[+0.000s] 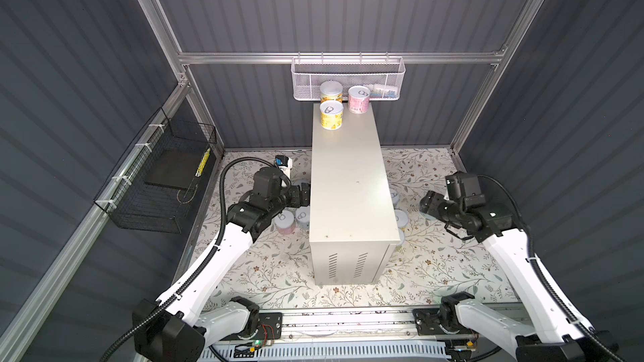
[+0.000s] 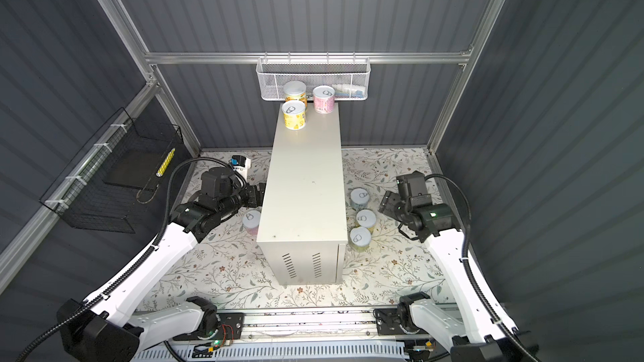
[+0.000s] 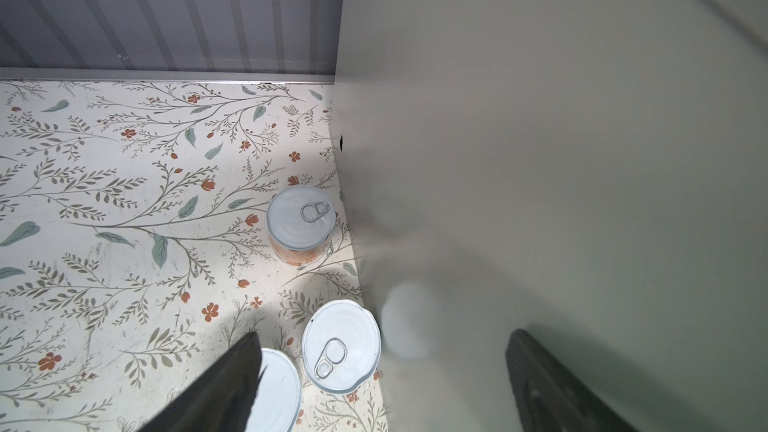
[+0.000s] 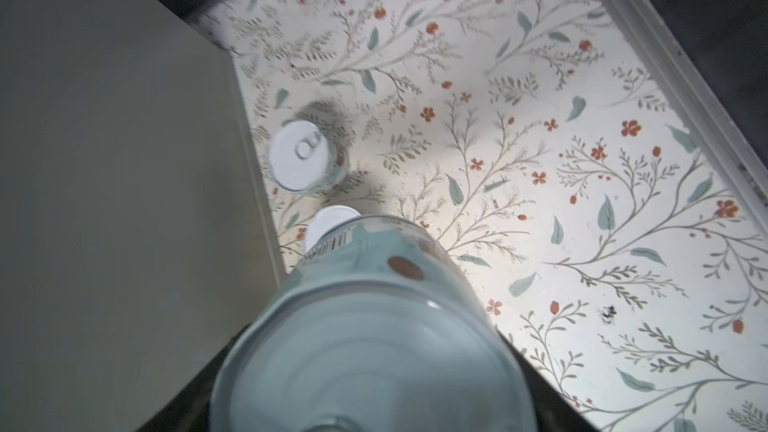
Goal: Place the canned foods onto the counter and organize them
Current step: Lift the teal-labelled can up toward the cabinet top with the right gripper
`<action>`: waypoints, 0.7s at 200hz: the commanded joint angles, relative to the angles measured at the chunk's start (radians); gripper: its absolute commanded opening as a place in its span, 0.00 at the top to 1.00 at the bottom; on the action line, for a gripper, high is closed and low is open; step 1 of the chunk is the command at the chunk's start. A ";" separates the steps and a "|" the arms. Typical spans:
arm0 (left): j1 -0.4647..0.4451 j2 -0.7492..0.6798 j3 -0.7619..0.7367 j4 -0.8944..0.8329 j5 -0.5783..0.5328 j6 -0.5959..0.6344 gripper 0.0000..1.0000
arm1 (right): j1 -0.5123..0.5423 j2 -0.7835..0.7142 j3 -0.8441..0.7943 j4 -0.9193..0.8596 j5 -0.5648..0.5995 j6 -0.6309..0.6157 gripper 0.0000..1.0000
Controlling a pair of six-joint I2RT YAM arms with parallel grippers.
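Floral tabletop point(image 4: 540, 139), pale-blue can point(image 4: 374, 326) in right tool point(image 2: 385, 206)

In the right wrist view you get the blue can point(image 4: 374, 347) blurred and cut off by the view's edge, and it hides most of a second can point(image 4: 332, 220). In a top view the counter point(image 1: 348, 175) covers most of three cans point(image 1: 401, 219). A finger point(image 3: 224, 388) of the left gripper point(image 3: 384, 334) masks a cut-off lid point(image 3: 280, 392). You cannot make out what lies in the basket point(image 1: 348, 78).
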 commanded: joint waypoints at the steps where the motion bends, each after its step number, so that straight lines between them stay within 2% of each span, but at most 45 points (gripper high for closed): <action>1: 0.000 -0.018 0.039 -0.041 -0.014 0.039 0.07 | 0.008 0.001 0.180 -0.168 -0.078 -0.062 1.00; 22: 0.001 -0.004 0.070 -0.072 -0.013 0.053 0.07 | 0.034 0.046 0.357 -0.248 -0.132 -0.079 1.00; 39: 0.002 -0.007 0.074 -0.076 -0.005 0.052 0.07 | 0.093 0.109 0.495 -0.309 -0.129 -0.090 1.00; 90: 0.005 -0.011 0.087 -0.094 0.000 0.056 0.06 | 0.325 0.356 0.924 -0.473 -0.010 -0.115 1.00; 140: 0.009 -0.034 0.073 -0.099 -0.017 0.060 0.06 | 0.460 0.581 1.230 -0.565 0.084 -0.157 1.00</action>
